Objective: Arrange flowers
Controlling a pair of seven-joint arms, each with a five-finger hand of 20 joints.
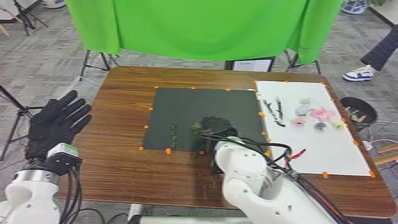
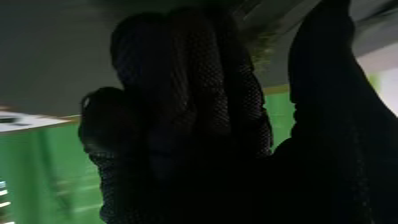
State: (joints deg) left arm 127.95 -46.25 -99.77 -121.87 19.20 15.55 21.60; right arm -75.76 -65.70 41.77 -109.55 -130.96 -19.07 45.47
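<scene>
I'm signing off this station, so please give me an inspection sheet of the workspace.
Surface: brown table bearing dark mat and white sheet.
Job's things: green stem on mat; dark twigs and pastel flowers on sheet.
Clutter: none seen on sheet.
Hands: left hand open at table's left; right hand over mat, fingers curled.
Cables: black cables along right arm.
Surroundings: green cloth behind table.

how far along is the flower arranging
Early stages, it seems: green sprigs lie on the black mat. The right hand is over the mat, thumb apart from fingers, apparently holding nothing. Pastel flowers and dark twigs on the white sheet look left to place.
</scene>
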